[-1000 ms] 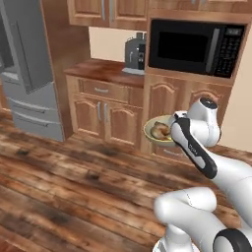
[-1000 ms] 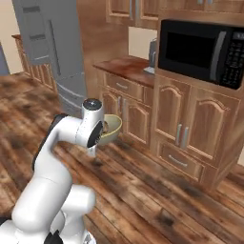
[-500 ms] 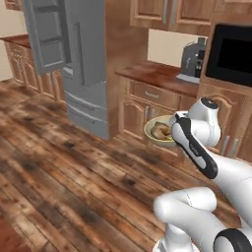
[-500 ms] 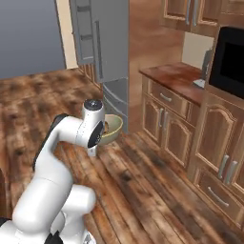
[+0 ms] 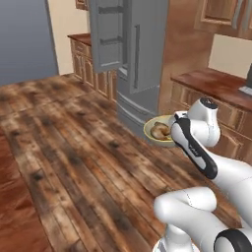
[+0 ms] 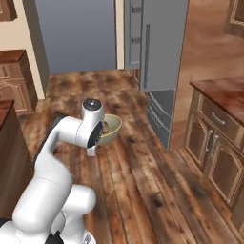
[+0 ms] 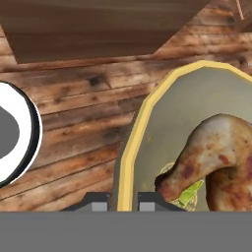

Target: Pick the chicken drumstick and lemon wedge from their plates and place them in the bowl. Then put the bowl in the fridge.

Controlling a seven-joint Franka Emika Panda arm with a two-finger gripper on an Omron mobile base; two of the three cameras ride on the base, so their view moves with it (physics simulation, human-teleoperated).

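My gripper is shut on the near rim of the olive-tan bowl and holds it level above the wooden floor. In the bowl lies the golden-brown chicken drumstick, and the small yellow-green lemon wedge peeks out from under it. In the hand view my gripper straddles the thick yellowish rim of the bowl. From the right, the bowl hangs in front of the hand, gripper at its edge. The grey steel fridge stands just behind, one upper door swung open. The plates are out of view.
Wooden base cabinets with a dark counter run to the right of the fridge, and more cabinets stand to its left. A cabinet run lies right of the arm, another dark cabinet on its left.
The whole picture has shifted as the base moved: microwave and counter slid out to the right, the fridge came to the middle and nearer. The bowl stays in the gripper, held the same.
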